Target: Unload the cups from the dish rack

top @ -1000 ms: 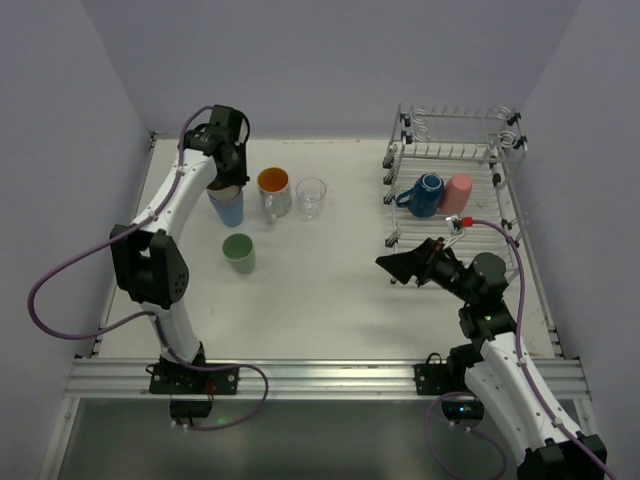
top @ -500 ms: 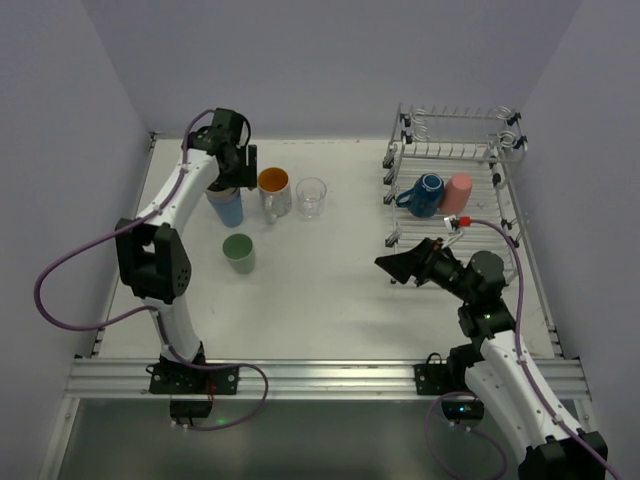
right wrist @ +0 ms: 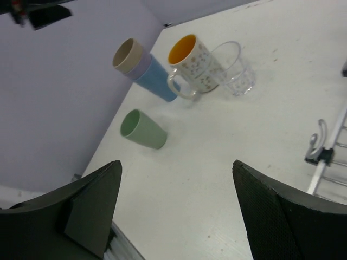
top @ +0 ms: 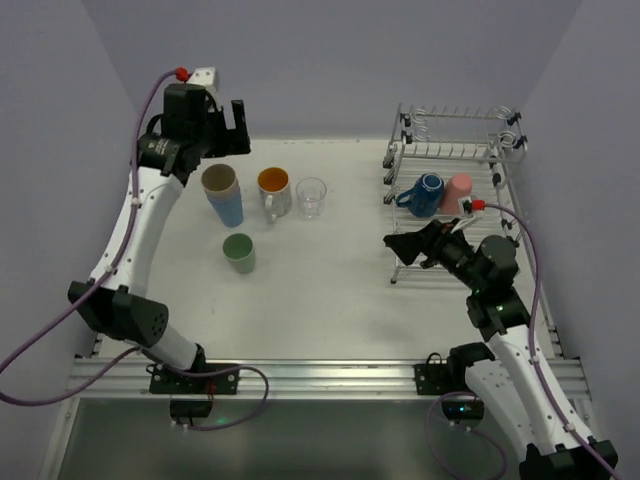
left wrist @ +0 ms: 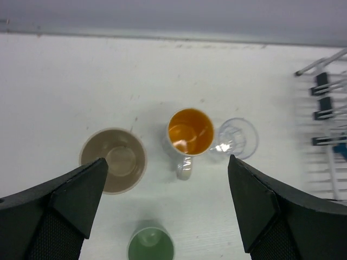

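My left gripper [top: 228, 132] hangs high over the far-left part of the table [top: 330, 290], jaws spread as wide as they go and nothing between them. From my left wrist I look straight down into the beige cup [left wrist: 114, 161]; it sits nested in the lavender tumbler [right wrist: 142, 67], which sits in the light-blue tumbler [right wrist: 158, 82]. I judge the stacking saves floor space. The height gives me room to swing without clipping a rim.

Just right of that stack stands the orange-inside mug [top: 273, 190], handle toward me, with the clear glass [top: 311, 197] just beside it; the green cup [top: 238, 252] stands alone nearer my base. All of these are out and grouped on the left, so a broad bare strip of table lies between them and the dish rack [top: 447, 152].

My right gripper [top: 402, 247] hovers just beside the near-left corner of the rack's lower tier, pointing out toward the table's middle; its jaws stand apart and hold nothing.

Two cups are left in the rack: the dark-blue mug [top: 428, 193] and the pink cup [top: 458, 192], side by side on the lower tier, the mug's handle toward the rack's left edge. The rack sits on my right arm's side, so I judge that fetch is its job. The way in looks best from above and in front; the upper tier with its coiled wire holder [top: 430, 122] crowds the rear, and the wire rails and black corner joints could catch a finger.
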